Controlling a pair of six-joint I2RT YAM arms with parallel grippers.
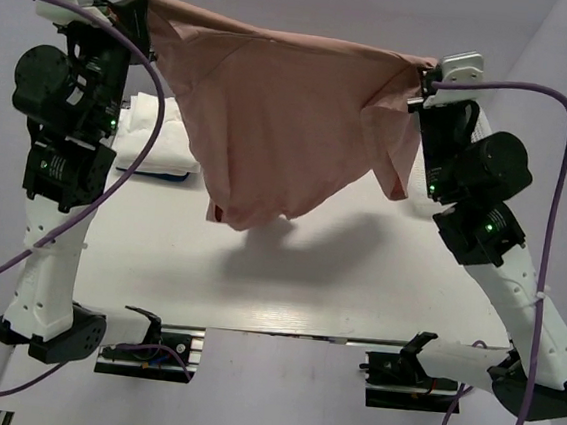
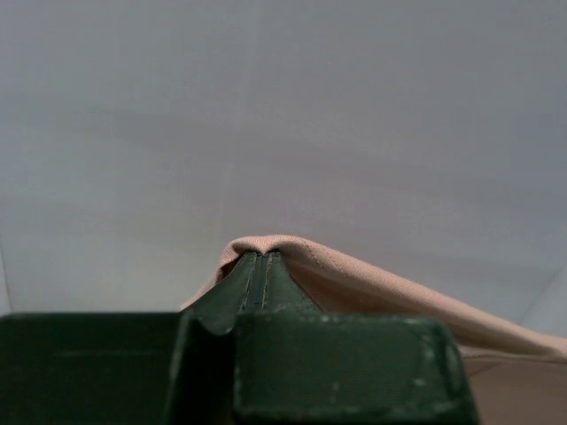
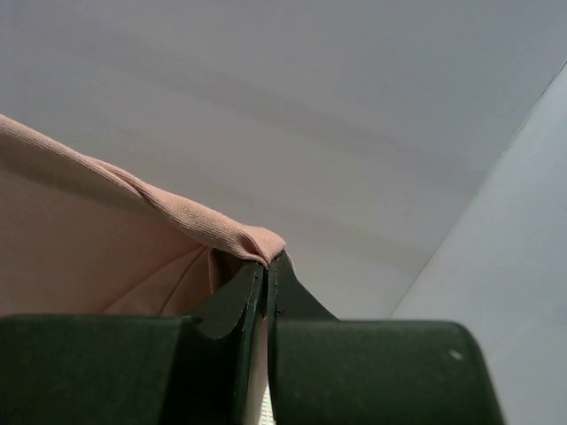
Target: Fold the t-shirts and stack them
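The dusty-pink t-shirt (image 1: pixel 282 122) hangs in the air above the table, stretched between both arms, its lower part drooping to a point. My left gripper (image 1: pixel 141 6) is shut on its upper left corner; the pink cloth (image 2: pixel 372 283) drapes over my closed fingertips (image 2: pixel 257 274). My right gripper (image 1: pixel 425 74) is shut on the upper right corner; the cloth (image 3: pixel 133 230) bunches at the fingertips (image 3: pixel 267 266). White folded t-shirts (image 1: pixel 155 135) lie on the table at the back left, partly hidden by the left arm and the pink shirt. The chest print is not visible.
A blue object (image 1: pixel 162 174) peeks from under the white stack. The white table (image 1: pixel 287 283) carries the shirt's shadow. Both arm bases (image 1: pixel 51 331) stand at the near edge, with purple cables (image 1: pixel 551 248) looping beside them.
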